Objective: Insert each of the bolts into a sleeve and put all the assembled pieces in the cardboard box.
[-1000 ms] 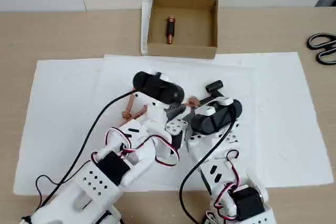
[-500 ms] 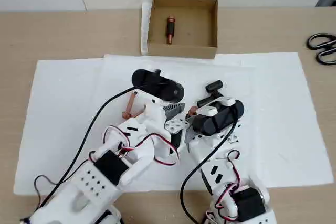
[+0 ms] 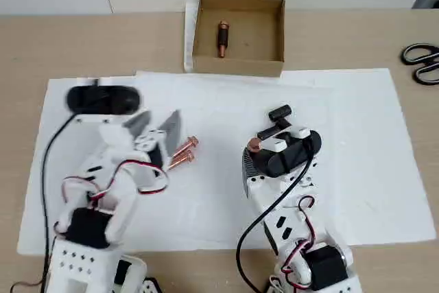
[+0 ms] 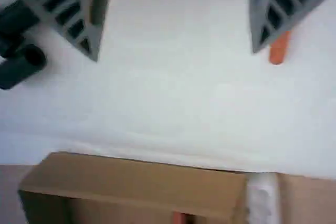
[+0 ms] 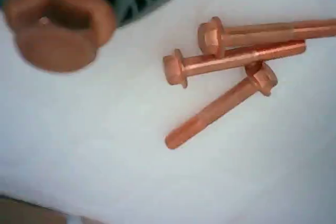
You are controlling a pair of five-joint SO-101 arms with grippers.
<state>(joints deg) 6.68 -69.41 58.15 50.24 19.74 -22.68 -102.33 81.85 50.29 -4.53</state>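
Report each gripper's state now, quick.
Left gripper: open, holding nothing.
Right gripper: shut on a bolt.

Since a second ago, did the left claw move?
Yes. The left claw swung toward the left edge of the white paper, away from the spot below the cardboard box.
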